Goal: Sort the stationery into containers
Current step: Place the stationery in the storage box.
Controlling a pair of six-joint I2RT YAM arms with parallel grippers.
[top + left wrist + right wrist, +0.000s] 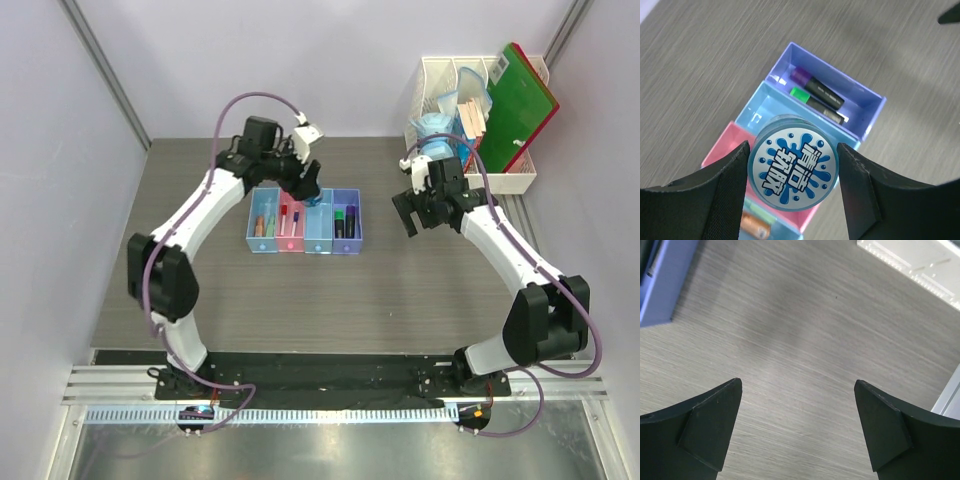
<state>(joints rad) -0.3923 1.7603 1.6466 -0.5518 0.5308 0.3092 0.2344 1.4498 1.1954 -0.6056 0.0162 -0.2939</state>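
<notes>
Left pincer (pixel 792 155) clamps round tub (pixel 790 175) above row of 4 bins (pixel 747 117); 2 markers (pixel 822 95) in purple bin (pixel 872 107). Right pincer (pixel 798 390) wide, hovering over worktop (pixel 805 325).

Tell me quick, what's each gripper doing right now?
Left gripper: closed on the blue-and-white tub.
Right gripper: open, holding nothing.
</notes>
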